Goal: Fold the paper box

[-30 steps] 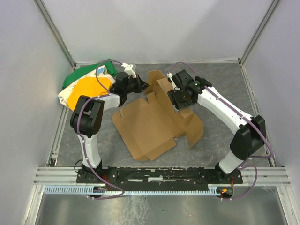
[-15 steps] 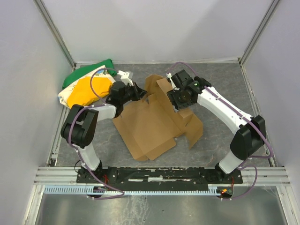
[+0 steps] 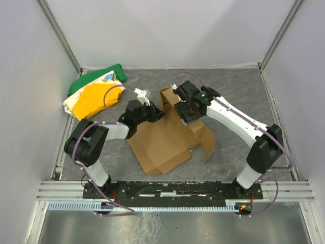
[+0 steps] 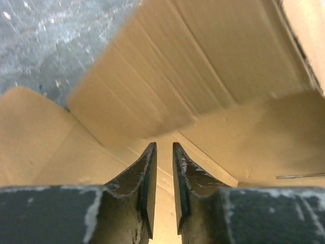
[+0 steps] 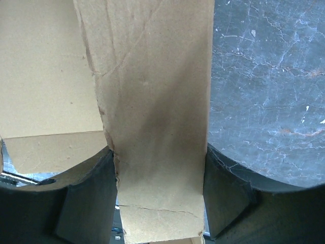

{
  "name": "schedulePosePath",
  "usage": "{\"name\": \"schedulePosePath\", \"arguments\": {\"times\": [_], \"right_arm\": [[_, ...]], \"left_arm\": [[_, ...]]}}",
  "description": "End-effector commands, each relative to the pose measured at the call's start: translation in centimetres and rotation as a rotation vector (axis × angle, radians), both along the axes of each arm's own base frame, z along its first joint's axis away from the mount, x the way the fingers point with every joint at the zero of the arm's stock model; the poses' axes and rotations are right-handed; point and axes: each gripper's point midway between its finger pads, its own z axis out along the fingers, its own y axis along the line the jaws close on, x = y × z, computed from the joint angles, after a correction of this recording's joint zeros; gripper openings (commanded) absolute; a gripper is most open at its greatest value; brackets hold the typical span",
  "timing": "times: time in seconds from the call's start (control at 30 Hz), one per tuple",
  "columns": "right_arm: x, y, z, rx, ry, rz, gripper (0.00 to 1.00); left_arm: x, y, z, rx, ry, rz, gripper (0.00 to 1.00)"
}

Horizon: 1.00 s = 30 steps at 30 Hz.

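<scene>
The paper box is a brown die-cut cardboard sheet lying partly folded on the grey table, with flaps raised at its far and right sides. My left gripper reaches over the sheet's far left part. In the left wrist view its jaws stand almost closed with only a thin slit and nothing in it, pointing into a cardboard crease. My right gripper is shut across a raised flap at the far side. Both its fingers press the strip's edges.
A green, yellow and white cloth bundle lies at the far left, beside the left wall. Grey enclosure walls ring the table. A metal rail with both arm bases runs along the near edge.
My left gripper has moved toward the near edge, away from the cloth bundle and onto the cardboard's far left part. My right gripper has shifted slightly left with its flap, and the sheet's left edge has drawn in.
</scene>
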Motion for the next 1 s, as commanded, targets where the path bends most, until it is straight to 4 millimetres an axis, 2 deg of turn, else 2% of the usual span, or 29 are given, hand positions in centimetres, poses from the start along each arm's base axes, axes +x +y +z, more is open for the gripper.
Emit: {"name": "schedulePosePath", "arguments": {"times": [0.0,0.07,0.17,0.33,0.43,0.5,0.57,0.63,0.77,0.83,0.9,0.93,0.97], "right_arm": [[-2.7,0.5,-4.2,-0.058,0.158,0.001,0.36],[-2.7,0.6,-4.3,-0.062,0.157,0.001,0.35],[-2.8,0.9,-4.4,-0.058,0.155,0.0,0.35],[-3.0,1.1,-4.6,-0.063,0.158,0.002,0.35],[-3.1,1.1,-4.7,-0.065,0.159,0.002,0.35],[-3.1,1.2,-4.7,-0.062,0.158,0.005,0.35],[-3.2,1.3,-4.8,-0.061,0.162,0.008,0.35],[-3.3,1.4,-4.9,-0.06,0.163,0.01,0.35],[-3.3,1.3,-4.8,-0.061,0.162,0.018,0.35],[-3.3,1.3,-4.6,-0.063,0.161,0.023,0.35],[-3.4,1.1,-4.4,-0.066,0.157,0.027,0.35],[-3.4,1.0,-4.3,-0.068,0.155,0.029,0.35],[-3.4,1.0,-4.2,-0.072,0.155,0.031,0.35]], "left_arm": [[-1.0,-0.1,1.7,-0.053,-0.019,0.009,0.34],[-1.4,0.2,1.7,-0.044,-0.019,0.011,0.45],[-2.1,0.8,1.8,-0.024,-0.025,0.015,0.51],[-2.4,3.6,4.2,0.041,-0.08,0.121,0.53],[-1.3,6.5,6.0,0.142,-0.159,0.248,0.62],[-0.1,8.2,6.1,0.229,-0.235,0.32,0.65],[1.1,9.4,5.5,0.302,-0.262,0.379,0.63],[2.0,9.2,4.7,0.378,-0.282,0.344,0.61],[2.9,7.3,2.6,0.441,-0.377,0.199,0.53],[3.3,7.3,2.6,0.425,-0.449,0.213,0.5],[3.7,7.1,4.5,0.355,-0.583,0.23,0.48],[3.5,6.9,4.2,0.349,-0.607,0.211,0.47],[3.8,6.9,5.0,0.325,-0.65,0.213,0.46]]}}
